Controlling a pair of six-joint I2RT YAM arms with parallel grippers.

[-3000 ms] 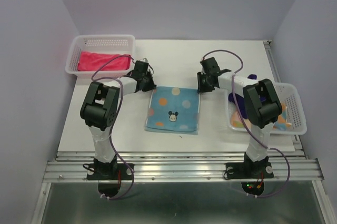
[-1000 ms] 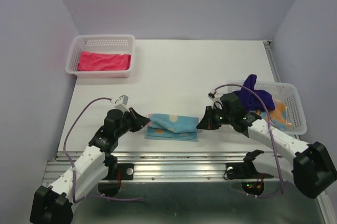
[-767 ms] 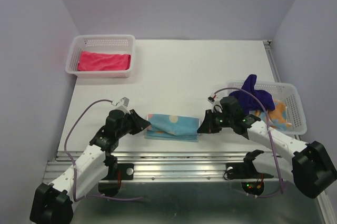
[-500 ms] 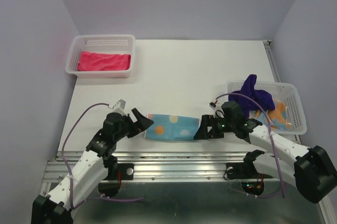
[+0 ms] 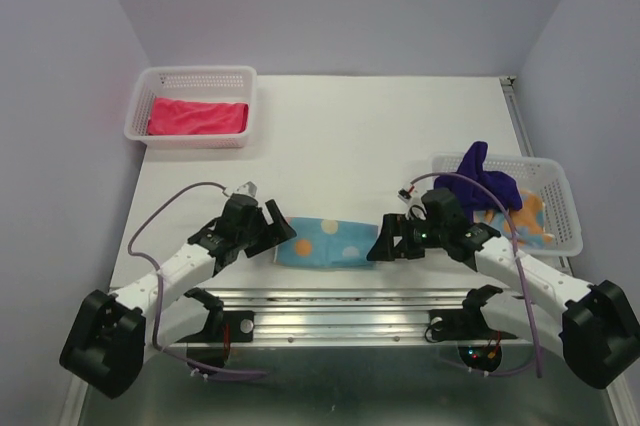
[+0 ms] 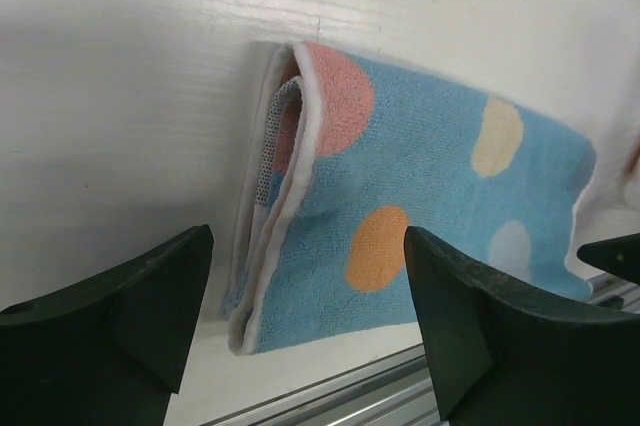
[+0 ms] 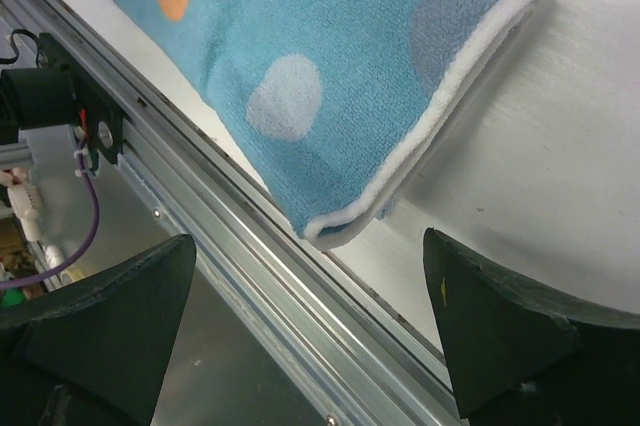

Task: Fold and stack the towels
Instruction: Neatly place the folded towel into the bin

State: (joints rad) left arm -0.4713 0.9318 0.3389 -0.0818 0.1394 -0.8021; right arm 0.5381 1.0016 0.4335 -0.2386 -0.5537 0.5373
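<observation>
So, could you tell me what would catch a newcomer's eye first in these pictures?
Probably the blue dotted towel, folded into a strip at the near edge of the table, with the left end effector and right end effector open at either end, not gripping it. Then the pink towel in the far-left basket and the purple towel draped over the right basket.

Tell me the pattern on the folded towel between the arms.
Folded towel: light blue, orange, pink and cream dots; left wrist view.
</observation>
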